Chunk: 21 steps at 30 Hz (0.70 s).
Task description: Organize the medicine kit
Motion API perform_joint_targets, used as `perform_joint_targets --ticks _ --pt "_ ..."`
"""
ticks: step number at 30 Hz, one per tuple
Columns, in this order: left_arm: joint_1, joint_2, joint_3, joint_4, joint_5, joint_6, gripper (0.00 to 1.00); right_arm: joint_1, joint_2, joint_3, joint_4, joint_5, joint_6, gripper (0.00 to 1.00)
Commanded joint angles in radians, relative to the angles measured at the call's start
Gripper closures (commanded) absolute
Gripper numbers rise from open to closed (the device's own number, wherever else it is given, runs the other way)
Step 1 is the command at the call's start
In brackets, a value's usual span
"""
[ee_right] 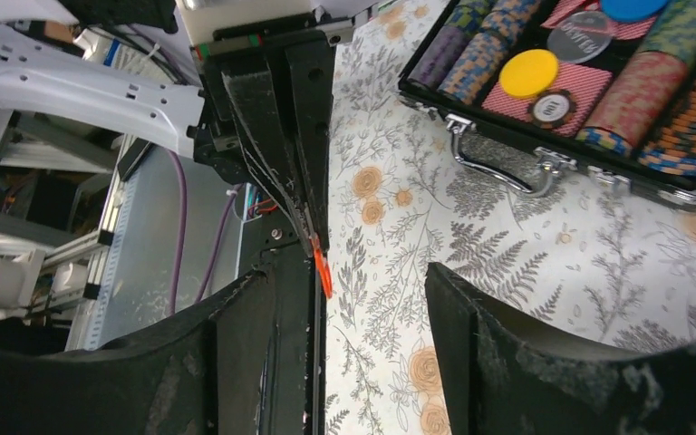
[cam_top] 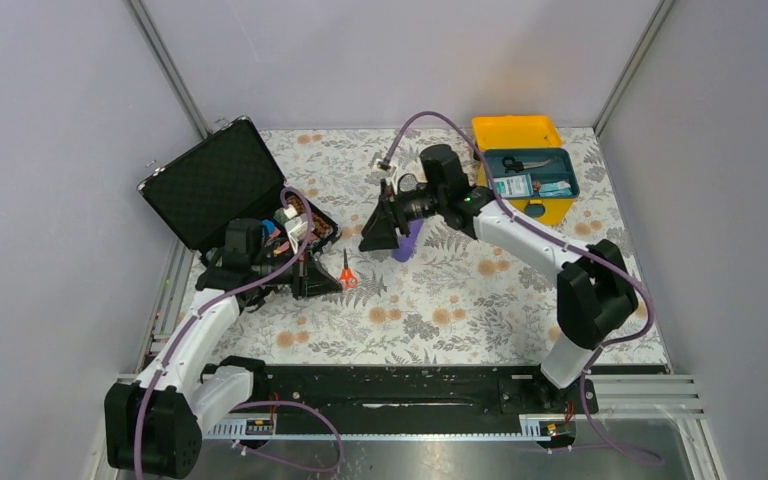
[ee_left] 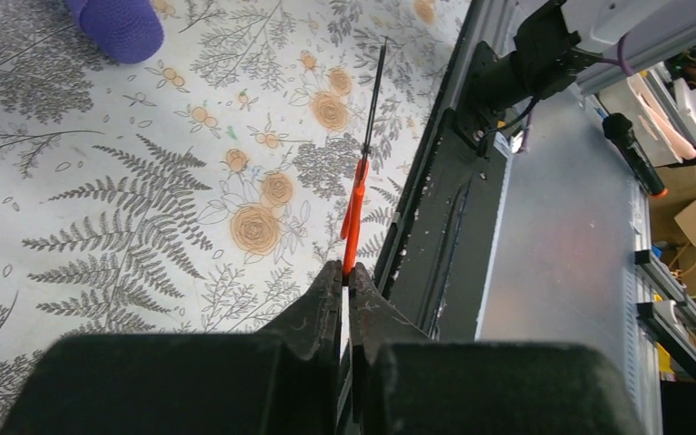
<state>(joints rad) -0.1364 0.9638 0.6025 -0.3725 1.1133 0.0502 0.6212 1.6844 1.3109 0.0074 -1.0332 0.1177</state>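
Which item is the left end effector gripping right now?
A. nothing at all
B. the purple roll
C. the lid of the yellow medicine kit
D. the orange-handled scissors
D: in the left wrist view the left end effector is shut on the orange-handled scissors, which are seen edge-on with the dark blades pointing away from the camera.

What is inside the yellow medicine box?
The medicine kit is open. Its teal tray holds what look like black-handled scissors and small teal-and-white packets. Anything beneath the tray is covered, and the packet labels are too small to read.
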Motion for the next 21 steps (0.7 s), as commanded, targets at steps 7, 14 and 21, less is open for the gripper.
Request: perform_joint_targets --ticks 7,14,21 --pt "0.006 0.030 0.110 0.001 0.120 0.023 1.00 0.094 0.085 0.056 0.137 -0.065 0.053 0.35" --pt "0.007 0.059 0.133 0.028 0.133 -0.010 1.00 0.110 0.130 0.109 0.160 -0.096 0.092 0.60" --pt "0.006 0.075 0.135 0.050 0.019 -0.061 0.62 0.103 0.117 0.103 0.140 -0.081 0.097 1.00"
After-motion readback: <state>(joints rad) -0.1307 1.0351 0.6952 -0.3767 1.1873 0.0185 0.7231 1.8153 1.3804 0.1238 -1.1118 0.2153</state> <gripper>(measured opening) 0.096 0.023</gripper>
